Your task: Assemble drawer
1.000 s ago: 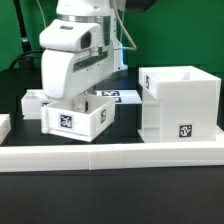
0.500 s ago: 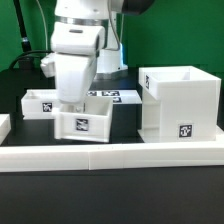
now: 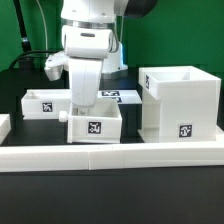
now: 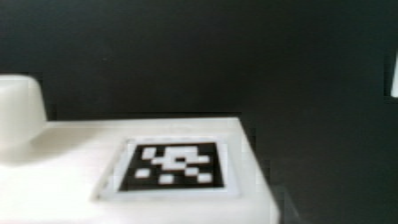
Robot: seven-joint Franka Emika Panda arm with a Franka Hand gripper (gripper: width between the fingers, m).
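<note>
My gripper reaches down into a small white knobbed tray and is shut on its wall. The tray is level and carries a tag on its front and a knob on the exterior view's left. It sits low, just behind the border wall. In the wrist view a white tray face with a tag fills the lower part, and my fingers do not show. A second small tray lies at the exterior view's left. The large cube-like housing stands at the right, open on top.
The long low white border wall runs along the front. The marker board lies flat behind the held tray. A small white piece lies at the left edge. The table is black and the backdrop is green.
The held tray has moved toward the exterior view's right, closer to the housing. It has turned flat from askew to square with the border wall, and the hand has turned with it.
</note>
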